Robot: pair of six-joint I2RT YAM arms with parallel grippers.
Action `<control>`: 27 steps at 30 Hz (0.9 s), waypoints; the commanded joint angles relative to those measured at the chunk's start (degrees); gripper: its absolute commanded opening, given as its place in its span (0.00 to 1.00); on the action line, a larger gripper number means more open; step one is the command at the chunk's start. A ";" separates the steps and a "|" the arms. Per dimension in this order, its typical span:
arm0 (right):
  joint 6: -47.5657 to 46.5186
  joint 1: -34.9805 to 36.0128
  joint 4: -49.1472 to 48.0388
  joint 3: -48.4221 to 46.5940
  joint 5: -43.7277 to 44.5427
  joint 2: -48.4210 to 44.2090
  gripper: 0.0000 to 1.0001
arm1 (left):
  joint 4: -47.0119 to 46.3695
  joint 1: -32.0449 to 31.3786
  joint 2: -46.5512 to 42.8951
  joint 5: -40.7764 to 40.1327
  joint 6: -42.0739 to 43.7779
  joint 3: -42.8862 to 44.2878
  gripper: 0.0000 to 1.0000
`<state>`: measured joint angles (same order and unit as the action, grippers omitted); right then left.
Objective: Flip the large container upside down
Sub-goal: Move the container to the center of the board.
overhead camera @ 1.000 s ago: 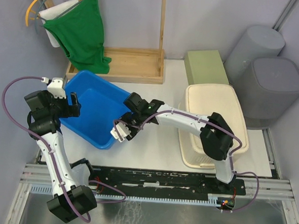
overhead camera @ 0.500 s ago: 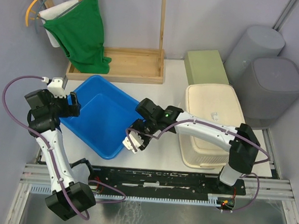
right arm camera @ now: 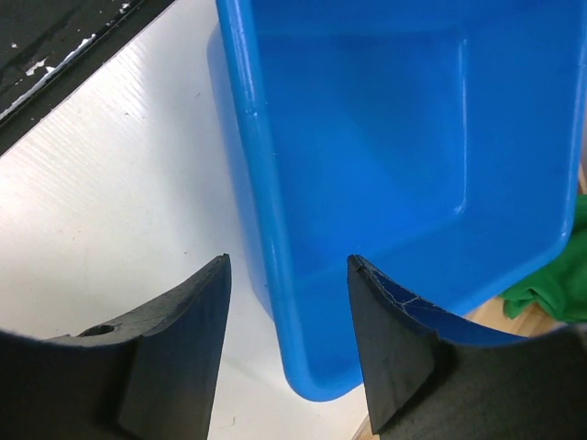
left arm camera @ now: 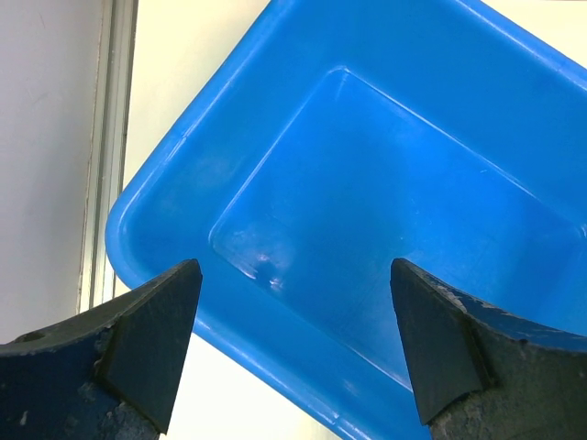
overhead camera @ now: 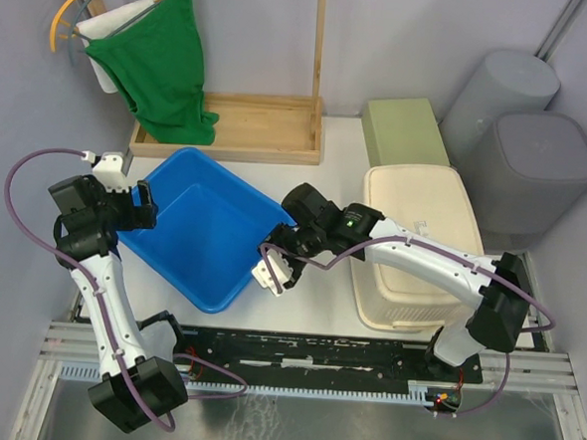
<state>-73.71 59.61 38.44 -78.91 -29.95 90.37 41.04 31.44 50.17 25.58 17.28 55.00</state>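
- The blue tub (overhead camera: 198, 234) sits open side up on the left half of the white worktop (overhead camera: 313, 306), turned so that its corners point toward us and away.
- Its far corner lies near the base of the wooden rack (overhead camera: 249, 128), where a green cloth (overhead camera: 164, 62) hangs.
- Its left corner reaches close to the worktop's left edge, by the wall.
- To the right we see a bare strip of worktop between the tub and the cream lidded bin (overhead camera: 418, 228). Part of this strip is crossed by the right arm.
- On the near side a narrow band of worktop separates the tub's near corner from the black rail (overhead camera: 315, 351).
- The left hand (overhead camera: 143, 206) hovers over the tub's left corner. In its own camera its fingers (left arm camera: 147, 339) stand wide apart with the rim and floor of the tub (left arm camera: 385, 183) below them, touching nothing.
- The right hand (overhead camera: 273, 272) is at the tub's near right rim. In its own camera the fingers (right arm camera: 174, 339) stand apart on either side of the tub wall (right arm camera: 367, 137), with white worktop showing between the outer finger and the wall.
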 commanded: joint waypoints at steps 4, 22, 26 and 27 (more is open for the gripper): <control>0.60 -0.18 -0.68 -2.46 -1.16 -1.74 0.62 | -0.79 0.47 -1.05 0.37 -2.09 1.34 0.91; 42.95 -5.14 6.95 -2.73 25.73 -3.03 1.00 | 37.77 -8.63 2.97 32.58 30.88 21.43 0.99; 43.33 -5.25 7.01 -3.35 25.84 -2.52 1.00 | 24.33 -8.70 -1.03 25.16 17.95 17.57 0.99; 43.57 -5.29 7.13 -3.70 25.67 -2.21 1.00 | 20.97 -8.73 -1.66 22.68 14.24 16.81 0.99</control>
<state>-34.39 54.00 45.21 -80.23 -6.11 88.71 72.23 22.98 50.78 53.74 41.71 73.87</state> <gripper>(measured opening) 0.998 0.990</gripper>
